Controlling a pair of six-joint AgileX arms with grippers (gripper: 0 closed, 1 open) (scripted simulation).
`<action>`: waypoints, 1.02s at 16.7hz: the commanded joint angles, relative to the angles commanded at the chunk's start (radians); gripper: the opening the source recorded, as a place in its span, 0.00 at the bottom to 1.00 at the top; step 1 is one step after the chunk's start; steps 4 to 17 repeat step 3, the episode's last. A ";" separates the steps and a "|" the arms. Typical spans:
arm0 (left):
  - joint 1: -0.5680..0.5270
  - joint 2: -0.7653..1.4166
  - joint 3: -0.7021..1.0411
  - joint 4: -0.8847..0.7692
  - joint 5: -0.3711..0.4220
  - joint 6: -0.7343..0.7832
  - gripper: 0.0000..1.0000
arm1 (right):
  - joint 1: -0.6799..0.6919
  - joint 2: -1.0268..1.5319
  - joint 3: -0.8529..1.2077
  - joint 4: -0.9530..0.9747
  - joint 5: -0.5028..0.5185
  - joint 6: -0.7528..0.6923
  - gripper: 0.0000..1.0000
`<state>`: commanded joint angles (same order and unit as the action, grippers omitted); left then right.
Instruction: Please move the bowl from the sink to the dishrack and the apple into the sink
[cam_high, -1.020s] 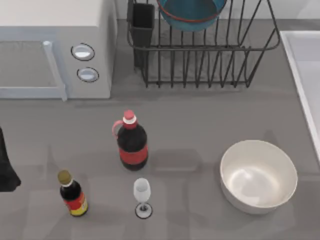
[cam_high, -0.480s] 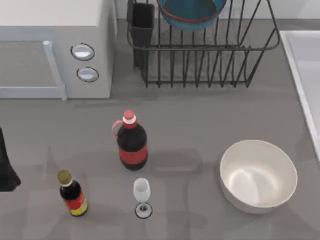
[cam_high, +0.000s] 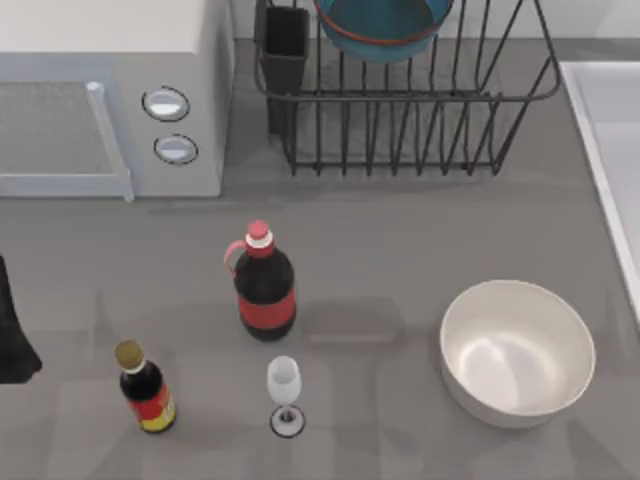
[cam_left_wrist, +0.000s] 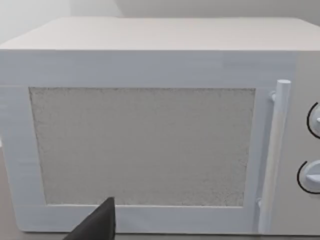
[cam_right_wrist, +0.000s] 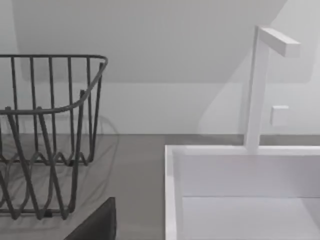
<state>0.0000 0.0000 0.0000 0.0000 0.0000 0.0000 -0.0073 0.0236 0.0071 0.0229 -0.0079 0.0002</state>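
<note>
The teal-blue bowl (cam_high: 380, 25) with its red-orange band rests inside the black wire dishrack (cam_high: 420, 130) at the back of the table. The rack's end (cam_right_wrist: 45, 145) stands beside the pale sink (cam_right_wrist: 172, 195), whose rim (cam_high: 590, 150) runs along the table's right edge. The apple is out of view. My left arm (cam_high: 12, 335) sits at the table's left edge, and a dark part of my left gripper (cam_left_wrist: 97, 226) faces the microwave door. A dark part of my right gripper (cam_right_wrist: 97, 225) hovers between the rack and the sink.
A white microwave (cam_high: 110, 95) fills the back left. A red-capped dark bottle (cam_high: 263, 285), a small sauce bottle (cam_high: 146, 388) and a wine glass (cam_high: 285, 392) stand front centre. A large white bowl (cam_high: 517, 350) sits front right. A white faucet (cam_right_wrist: 260, 85) rises behind the sink.
A faint shadow near the white bowl has stayed in the same place. No object on the table has moved.
</note>
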 joint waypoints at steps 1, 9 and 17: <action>0.000 0.000 0.000 0.000 0.000 0.000 1.00 | 0.005 -0.017 -0.005 -0.016 0.006 0.000 1.00; 0.000 0.000 0.000 0.000 0.000 0.000 1.00 | 0.007 -0.024 -0.007 -0.023 0.008 0.000 1.00; 0.000 0.000 0.000 0.000 0.000 0.000 1.00 | 0.007 -0.024 -0.007 -0.023 0.008 0.000 1.00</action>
